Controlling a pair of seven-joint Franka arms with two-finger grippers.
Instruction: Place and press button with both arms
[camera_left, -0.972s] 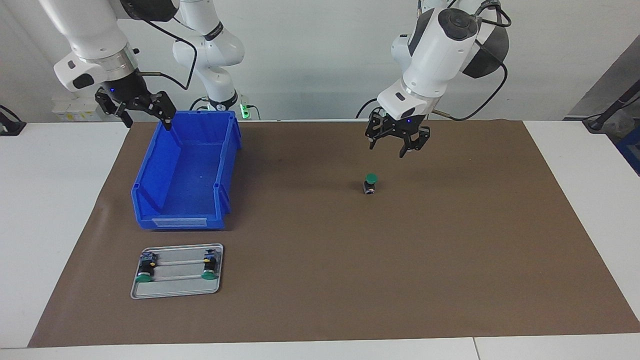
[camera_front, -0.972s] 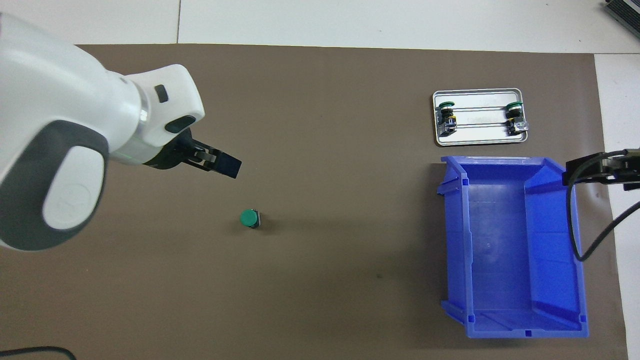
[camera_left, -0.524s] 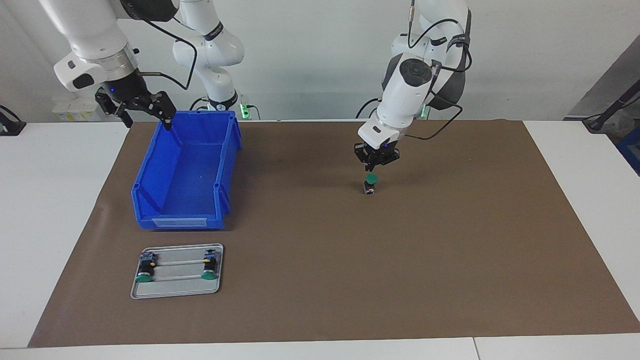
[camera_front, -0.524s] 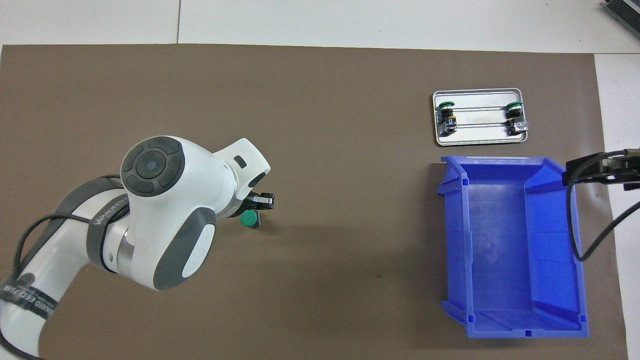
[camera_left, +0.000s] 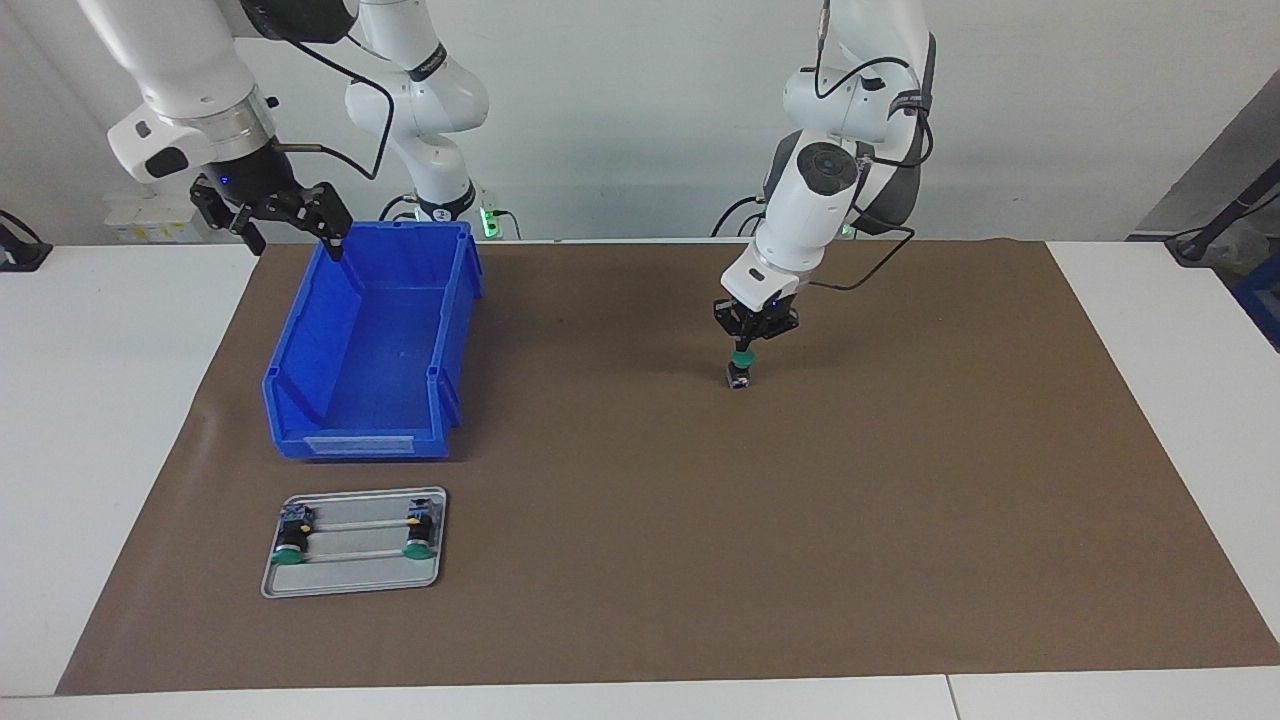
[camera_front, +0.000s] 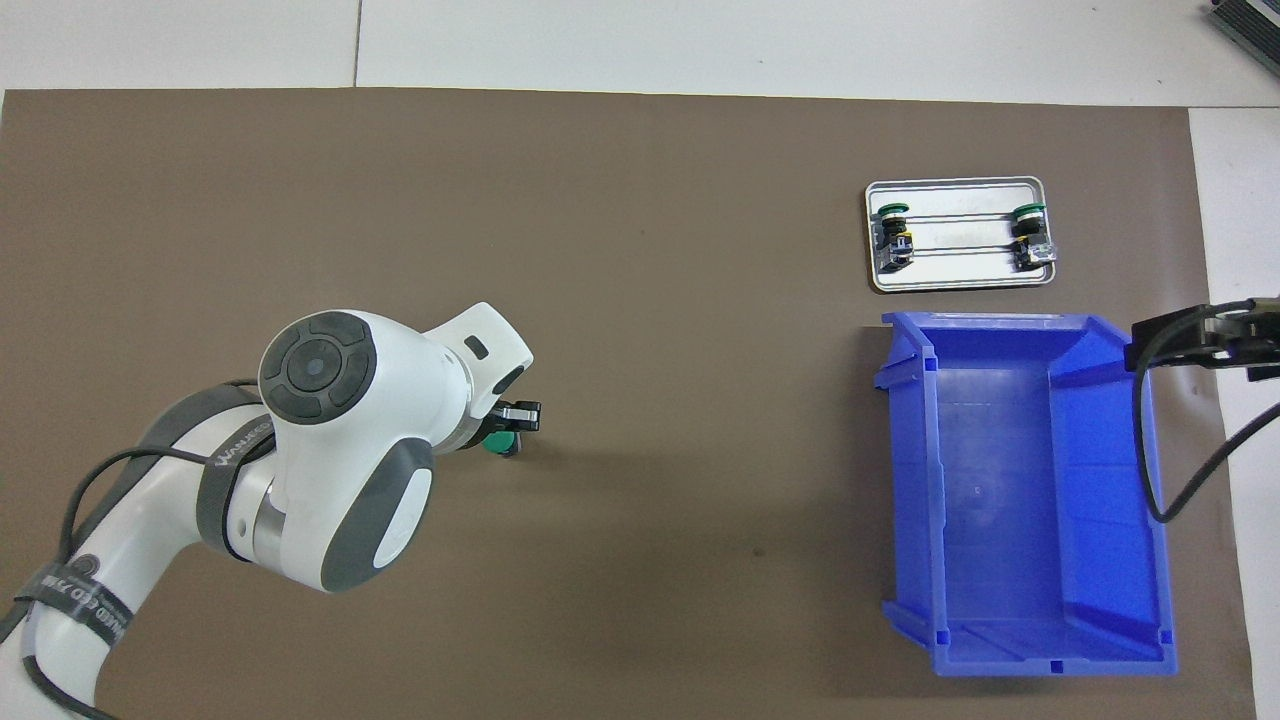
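Observation:
The button (camera_left: 740, 374) stands upright on the brown mat, green cap up, toward the left arm's end of the table; in the overhead view only an edge of the button (camera_front: 499, 446) shows under the arm. My left gripper (camera_left: 743, 349) is shut, its joined fingertips pointing down a little above the green cap. From above, the left gripper (camera_front: 512, 424) is mostly hidden by its own wrist. My right gripper (camera_left: 285, 218) hangs open above the blue bin's end nearest the tray. In the overhead view the right gripper (camera_front: 1190, 338) enters at the frame's edge.
An open blue bin (camera_left: 300, 350) sits on the mat toward the right arm's end; from above the bin (camera_front: 908, 480) holds nothing. Farther from the robots lies a metal tray (camera_left: 350, 590) with two more green-capped buttons; the tray (camera_front: 955, 285) also shows from above.
The left gripper closed, swung over the button and came down until its tips are a little above the green cap. The button kept its place. The right arm has not moved.

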